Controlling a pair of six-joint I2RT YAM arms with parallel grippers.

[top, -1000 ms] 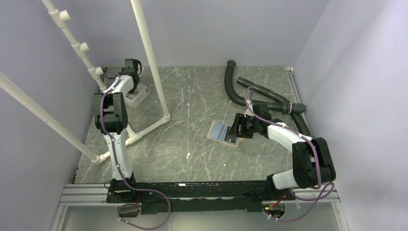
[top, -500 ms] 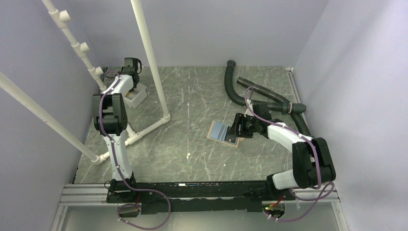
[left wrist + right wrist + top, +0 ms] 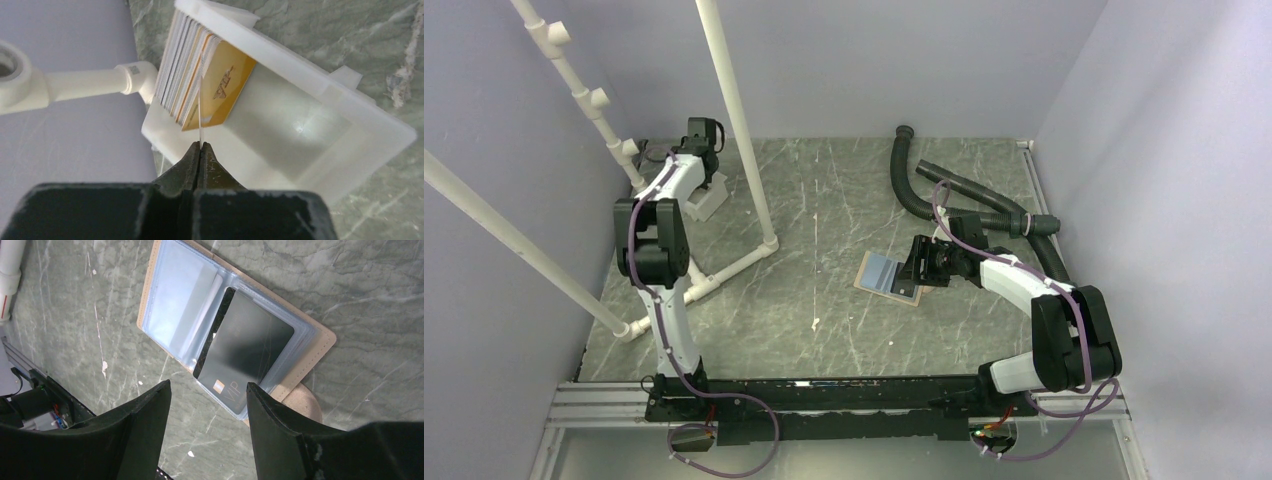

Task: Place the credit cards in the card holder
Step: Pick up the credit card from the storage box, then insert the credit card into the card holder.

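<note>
The card holder (image 3: 884, 273) lies open at mid-table, tan outside with pale blue-grey sleeves (image 3: 172, 300). A dark "VIP" card (image 3: 245, 355) sits in its right sleeve, one end sticking out, and the snap tab (image 3: 306, 404) lies beside it. My right gripper (image 3: 209, 390) is open and empty just above the holder's near edge; it also shows in the top view (image 3: 921, 262). My left gripper (image 3: 200, 146) is shut on a thin card (image 3: 201, 110), seen edge-on and held against a stack of cards fronted by a golden one (image 3: 225, 85). The stack stands in a white tray (image 3: 320, 135).
A white pipe frame (image 3: 736, 110) stands at the left and back, one upright close to the tray (image 3: 707, 203) and the left gripper (image 3: 701, 133). Black hoses (image 3: 944, 190) lie at the back right behind the right arm. Purple walls close in both sides.
My left gripper has shifted slightly to the right over the tray. The right arm and the card holder have not moved.
</note>
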